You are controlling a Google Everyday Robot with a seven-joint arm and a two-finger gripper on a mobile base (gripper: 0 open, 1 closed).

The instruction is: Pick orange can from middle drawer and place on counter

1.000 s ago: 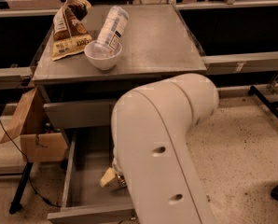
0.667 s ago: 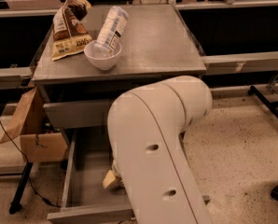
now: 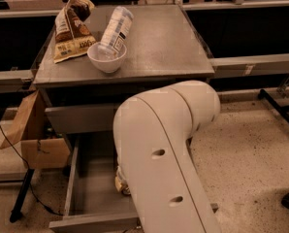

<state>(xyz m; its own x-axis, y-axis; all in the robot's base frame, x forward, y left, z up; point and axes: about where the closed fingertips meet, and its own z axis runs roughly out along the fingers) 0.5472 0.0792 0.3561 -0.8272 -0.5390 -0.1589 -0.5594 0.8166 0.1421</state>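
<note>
The counter [image 3: 173, 47] at upper centre carries a bag [image 3: 72, 28], a bowl [image 3: 106, 58] beside it and a bottle [image 3: 116, 27] leaning into the bowl. The gripper [image 3: 123, 185] is at lower centre, mostly behind the arm [image 3: 164, 154].

Smooth cream arm [image 3: 149, 130], rounded elbow [image 3: 195, 103], two oval holes [image 3: 158, 153]; pincer hidden behind it

**Arm Hides the Drawer**

The white arm [image 3: 168, 159] covers much of the middle drawer [image 3: 86, 188]. The pincer [image 3: 126, 191], down inside it, is nearly all hidden behind the arm; only a yellowish sliver of one finger shows.
</note>
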